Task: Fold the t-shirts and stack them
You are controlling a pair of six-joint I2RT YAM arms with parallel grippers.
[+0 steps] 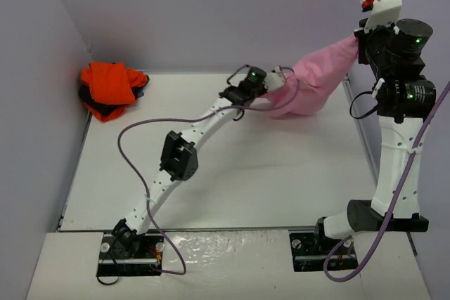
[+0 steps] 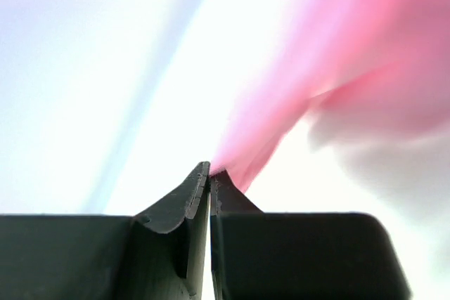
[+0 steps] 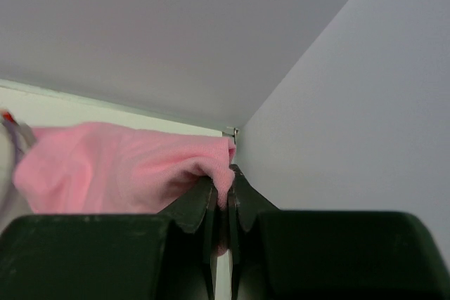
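Observation:
The pink t-shirt (image 1: 316, 79) hangs stretched in the air at the back right, held between both grippers. My left gripper (image 1: 269, 86) is shut on its lower left end; in the left wrist view (image 2: 210, 171) the jaws are pressed together with blurred pink cloth (image 2: 337, 54) running from the tips. My right gripper (image 1: 360, 38) is raised high and shut on the shirt's upper end; in the right wrist view (image 3: 223, 187) pink cloth (image 3: 126, 170) is pinched between the pads. The orange t-shirt (image 1: 109, 83) lies bunched on the dark navy one (image 1: 98, 107) at the back left corner.
The white table (image 1: 232, 173) is walled by grey panels at left, back and right. A purple cable (image 1: 133, 145) loops beside the left arm. The right arm stands tall near the right wall (image 3: 365, 103).

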